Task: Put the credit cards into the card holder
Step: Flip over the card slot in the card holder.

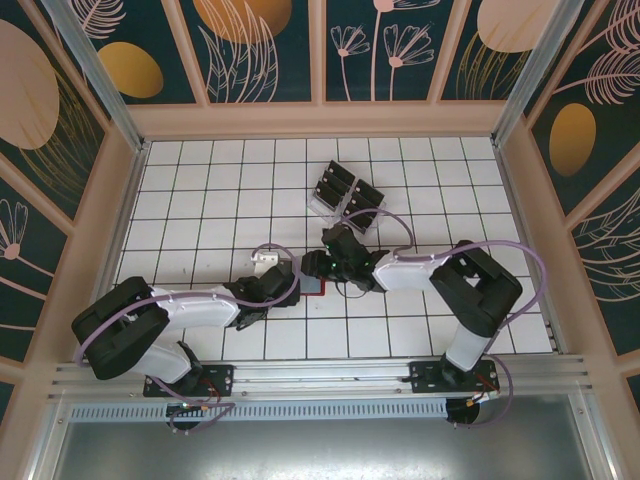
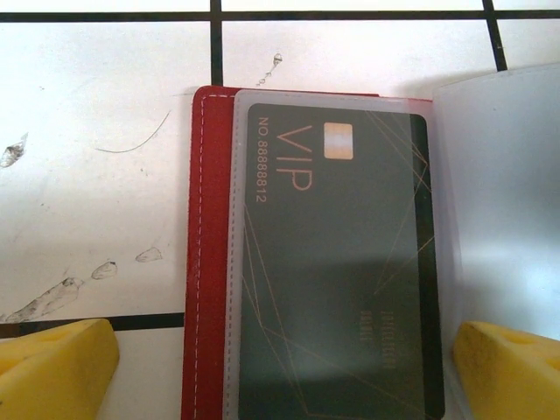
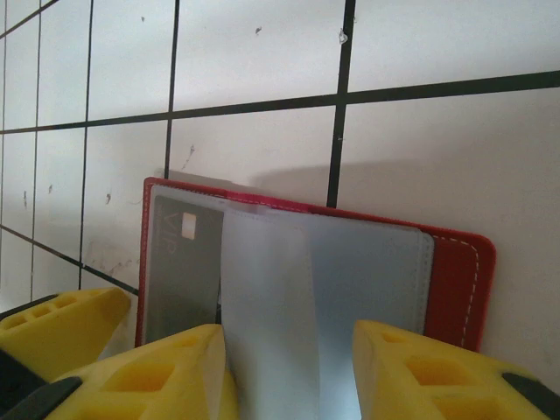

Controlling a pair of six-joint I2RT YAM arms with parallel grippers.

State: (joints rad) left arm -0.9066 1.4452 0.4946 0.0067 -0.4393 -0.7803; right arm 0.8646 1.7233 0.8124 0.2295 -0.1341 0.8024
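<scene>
While straddling open holder [image 2: 208, 262], left gripper [image 2: 280, 372] spread wide, gripping nothing; right gripper [image 3: 289, 376] half-open round raised clear sleeve [image 3: 271, 289], grip unclear; one card [image 2: 337, 262] pocketed; rack [image 1: 345, 195] well behind.

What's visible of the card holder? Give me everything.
The card holder is a red, leather-like folding wallet with white edge stitching, lying open and flat on the white tiled table. Inside are translucent plastic sleeves; one holds a black VIP card. Another sleeve, the lifted leaf, stands between the open jaws of the right gripper; contact is unclear. The open jaws of the left gripper straddle the half with the VIP card.
</scene>
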